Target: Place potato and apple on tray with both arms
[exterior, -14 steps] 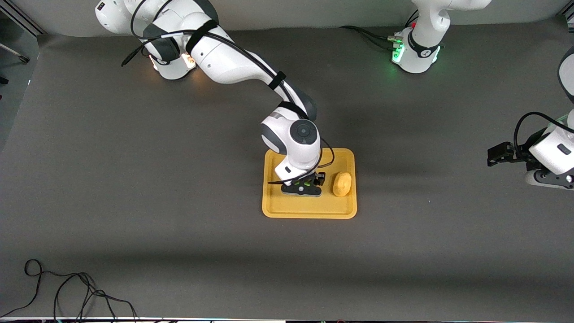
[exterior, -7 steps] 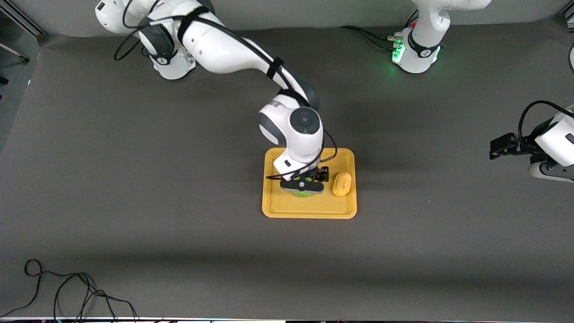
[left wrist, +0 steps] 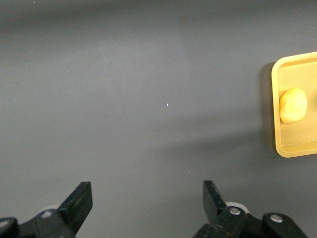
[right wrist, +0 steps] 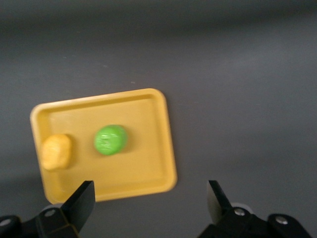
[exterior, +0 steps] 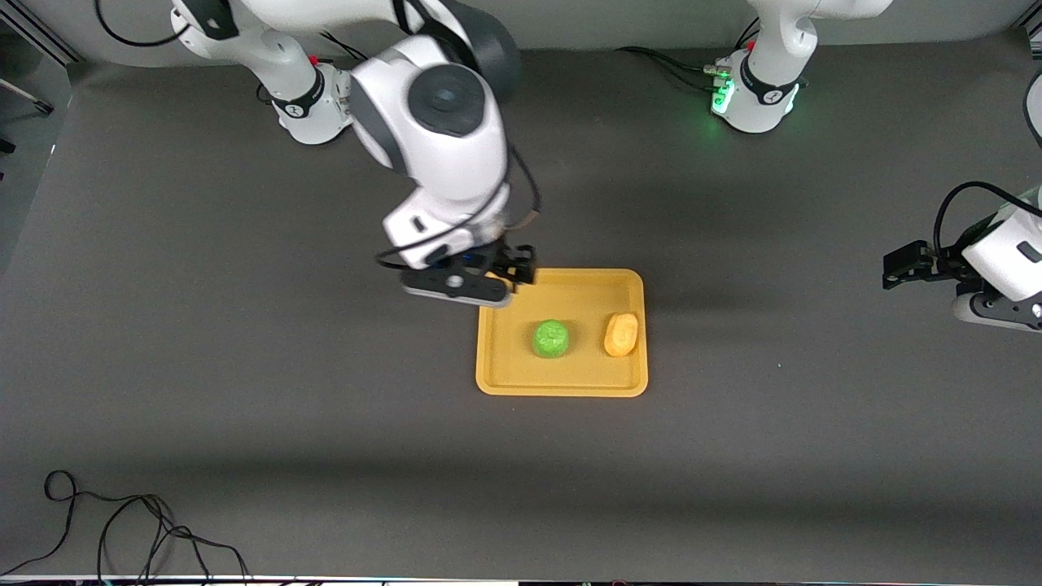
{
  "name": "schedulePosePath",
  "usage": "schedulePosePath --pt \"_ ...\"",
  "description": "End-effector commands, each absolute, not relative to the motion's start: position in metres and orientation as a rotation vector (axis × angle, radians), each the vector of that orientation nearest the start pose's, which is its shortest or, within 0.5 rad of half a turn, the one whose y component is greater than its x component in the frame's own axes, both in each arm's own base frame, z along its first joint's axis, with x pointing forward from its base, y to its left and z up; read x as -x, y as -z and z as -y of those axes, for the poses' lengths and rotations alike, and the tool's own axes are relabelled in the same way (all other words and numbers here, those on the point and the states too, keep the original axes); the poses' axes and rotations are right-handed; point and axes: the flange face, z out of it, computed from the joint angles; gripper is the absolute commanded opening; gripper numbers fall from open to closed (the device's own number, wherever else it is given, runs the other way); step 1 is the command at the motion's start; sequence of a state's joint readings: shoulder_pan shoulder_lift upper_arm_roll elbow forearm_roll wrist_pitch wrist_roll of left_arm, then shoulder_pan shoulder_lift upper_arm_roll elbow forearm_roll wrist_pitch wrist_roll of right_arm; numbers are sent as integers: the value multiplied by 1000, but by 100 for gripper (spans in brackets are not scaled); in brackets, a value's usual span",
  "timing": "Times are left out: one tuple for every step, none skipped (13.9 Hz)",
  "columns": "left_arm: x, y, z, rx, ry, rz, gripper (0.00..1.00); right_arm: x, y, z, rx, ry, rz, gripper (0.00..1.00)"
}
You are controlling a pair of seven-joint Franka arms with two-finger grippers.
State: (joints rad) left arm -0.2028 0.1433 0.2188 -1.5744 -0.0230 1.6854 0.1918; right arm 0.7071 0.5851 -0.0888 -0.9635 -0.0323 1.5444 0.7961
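Note:
The yellow-orange tray point(exterior: 521, 370) lies mid-table. The green apple point(exterior: 552, 338) rests on it, with the yellow-orange potato point(exterior: 621, 334) beside it toward the left arm's end. My right gripper point(exterior: 466, 286) is open and empty, raised over the tray's corner toward the right arm's end. Its wrist view shows the tray point(right wrist: 158, 148), the apple point(right wrist: 111, 140) and the potato point(right wrist: 56, 151) below the open gripper point(right wrist: 150, 201). My left gripper point(exterior: 995, 316) waits open and empty at the left arm's end of the table. Its wrist view point(left wrist: 146, 198) shows the tray's rim point(left wrist: 275, 99) and the potato point(left wrist: 293, 105).
Dark grey mat covers the table. A loose black cable point(exterior: 122, 529) lies at the near corner toward the right arm's end. The arm bases point(exterior: 753, 89) stand along the edge farthest from the front camera.
My right gripper has let go of the apple and risen away from the tray toward its base. The apple now lies uncovered on the tray. The left arm has barely moved.

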Motion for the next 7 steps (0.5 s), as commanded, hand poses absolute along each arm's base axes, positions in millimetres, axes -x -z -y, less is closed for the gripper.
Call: schedulePosePath --pt "-596 -560 0 3116 -46 -254 99 -569 -570 -340 3221 -45 -116 100" --pt "-595 -559 0 3116 -50 -254 99 -571 -576 -310 3217 -68 -101 100" --pt "-594 -557 -1 3116 -55 -254 99 -574 -585 -270 3205 -79 -66 100" --pt "-594 -559 -1 3115 -44 -254 99 -573 -595 -234 3189 -81 -30 100" --pt "-593 -559 -2 3115 -44 -252 99 -573 -600 -203 3178 -84 -30 100" --pt "-593 -561 -2 3115 -39 -252 99 -572 -604 -172 3172 -86 -16 100" --pt "-592 -562 -3 3116 -39 -250 99 -570 -607 -144 3164 -71 22 100"
